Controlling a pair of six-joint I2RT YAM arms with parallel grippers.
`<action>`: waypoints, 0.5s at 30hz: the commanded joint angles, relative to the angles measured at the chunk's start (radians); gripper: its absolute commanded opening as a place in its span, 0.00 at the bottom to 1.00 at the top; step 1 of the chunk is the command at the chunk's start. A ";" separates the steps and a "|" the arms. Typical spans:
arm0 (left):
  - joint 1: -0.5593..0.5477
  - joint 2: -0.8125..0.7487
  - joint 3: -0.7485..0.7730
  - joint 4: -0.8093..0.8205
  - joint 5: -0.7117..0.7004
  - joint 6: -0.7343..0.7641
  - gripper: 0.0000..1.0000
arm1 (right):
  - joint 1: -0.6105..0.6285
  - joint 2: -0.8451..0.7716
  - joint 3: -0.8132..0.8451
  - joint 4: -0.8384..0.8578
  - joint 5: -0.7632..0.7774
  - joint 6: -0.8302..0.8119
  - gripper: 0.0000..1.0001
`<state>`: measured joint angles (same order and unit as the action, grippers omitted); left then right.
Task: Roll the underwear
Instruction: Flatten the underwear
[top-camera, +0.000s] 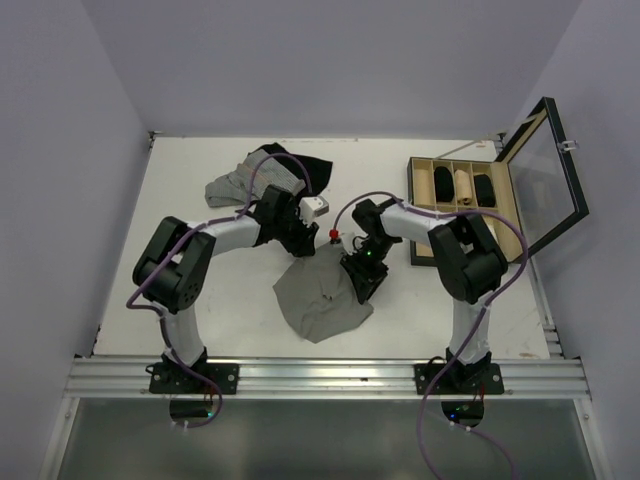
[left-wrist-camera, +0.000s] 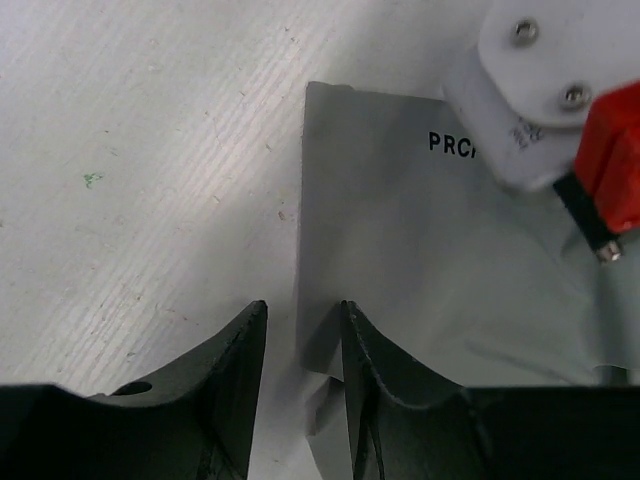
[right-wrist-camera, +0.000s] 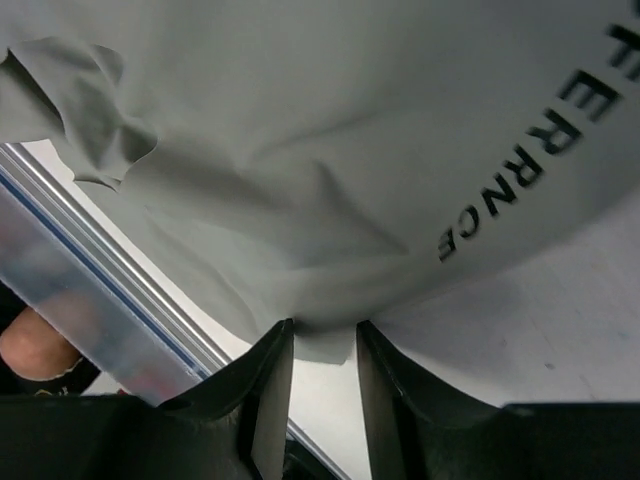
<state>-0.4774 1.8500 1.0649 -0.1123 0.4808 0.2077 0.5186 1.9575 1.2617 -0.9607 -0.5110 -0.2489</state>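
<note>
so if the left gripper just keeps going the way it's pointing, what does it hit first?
Probably the underwear: its corner edge sits right between the left gripper's fingers. Beyond lies the right gripper's white-and-red part; depth unclear.

Both arms bend in toward the middle of the table. The left gripper (top-camera: 297, 243) points down, its two dark fingers (left-wrist-camera: 230, 385) a little apart, closing on a thin edge of the underwear (top-camera: 322, 293). The right gripper (top-camera: 362, 285) points down too. Its fingers (right-wrist-camera: 268, 400) are also a little apart, closing on a fold of the same cloth.
</note>
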 joint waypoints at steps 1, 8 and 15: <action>0.011 0.035 0.012 0.051 0.067 -0.033 0.39 | 0.021 0.038 0.010 -0.044 -0.008 -0.043 0.35; 0.029 -0.011 -0.043 0.048 0.147 -0.016 0.09 | 0.015 0.098 0.105 0.005 0.054 -0.015 0.12; 0.166 -0.123 -0.078 0.017 0.212 -0.004 0.00 | -0.028 0.187 0.338 -0.036 0.085 -0.062 0.00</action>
<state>-0.3931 1.8168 0.9947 -0.1040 0.6300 0.1947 0.5190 2.1174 1.4967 -0.9989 -0.4648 -0.2687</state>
